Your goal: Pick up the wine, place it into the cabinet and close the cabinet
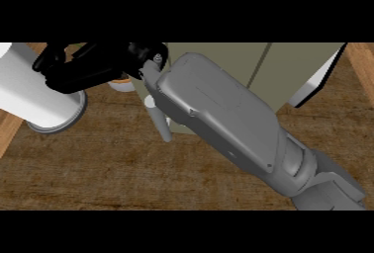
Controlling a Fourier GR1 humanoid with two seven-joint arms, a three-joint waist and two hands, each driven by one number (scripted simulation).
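Note:
A big white cylinder with a grey rim at its lower end (33,101) leans at the upper left, its top cut off by the view's edge. My right hand (80,74) is in front of its right side with black fingers curled. The right forearm (226,128) runs from the lower right corner up to that hand and hides much of the middle. The olive cabinet (292,64) stands at the top centre and right. A white panel edge (320,81) juts out at its right. My left hand does not show.
A grey bar handle (161,123) shows just left of the forearm, below the hand. A small tan and white thing (122,86) peeks out under the hand. Dark wooden counter (110,173) fills the lower half, with lighter wood strips at the far left and top right.

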